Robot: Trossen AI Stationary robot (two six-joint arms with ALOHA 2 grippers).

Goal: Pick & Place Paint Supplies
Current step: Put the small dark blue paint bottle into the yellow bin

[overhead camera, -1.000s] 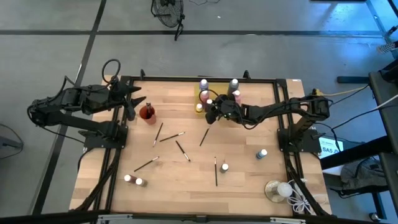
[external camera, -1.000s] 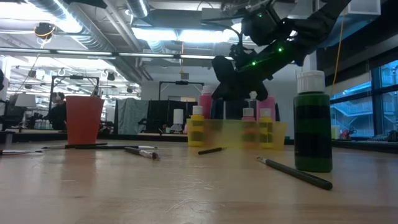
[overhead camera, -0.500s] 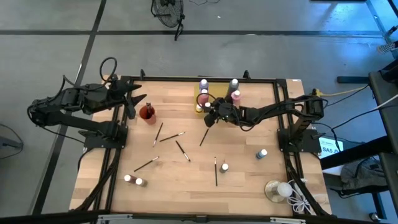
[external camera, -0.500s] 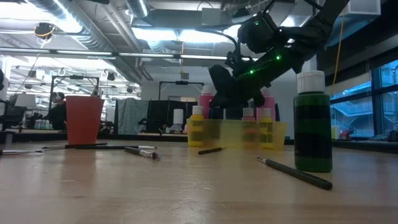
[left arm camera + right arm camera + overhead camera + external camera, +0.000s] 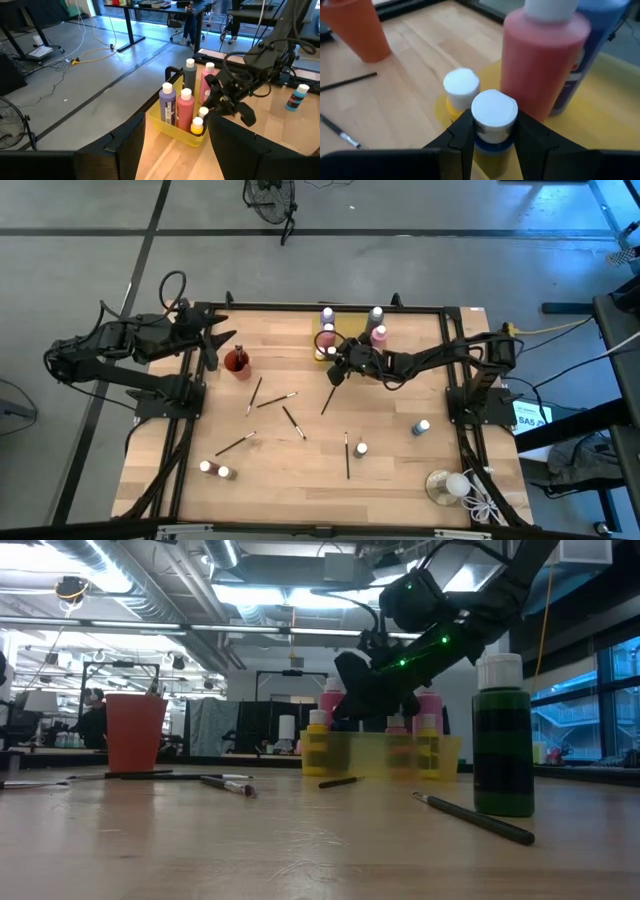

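Green bottle (image 5: 503,736): nearest the low camera, upright on the table (image 5: 390,480), white cap, a dark paintbrush (image 5: 472,817) lying just in front of it.
Loose brushes: several thin dark-handled paintbrushes (image 5: 286,418) scattered over the middle of the table; one more (image 5: 347,455) lies beside a small white-capped bottle (image 5: 360,449).
Loose bottles: two tiny bottles (image 5: 214,470) near the front left edge; a blue one (image 5: 422,426) toward the right side.
Orange cup (image 5: 237,361): upright at the left of the table, near the left arm.
Yellow tray (image 5: 172,128): at the far edge of the table; holds a tall purple bottle (image 5: 167,103), a pink bottle (image 5: 185,109), a grey bottle (image 5: 189,75) and small yellow bottles (image 5: 197,124), all upright and close together.
Right gripper (image 5: 492,131): over the tray's near corner; the two fingers press on either side of a small white-capped bottle with a blue band (image 5: 493,119), held upright just beside a small yellow bottle (image 5: 460,89) and in front of the pink bottle. Whether the held bottle touches the tray floor cannot be told.
Left gripper (image 5: 218,340): parked at the table's far left corner, beside the orange cup, fingers spread apart, holding nothing.
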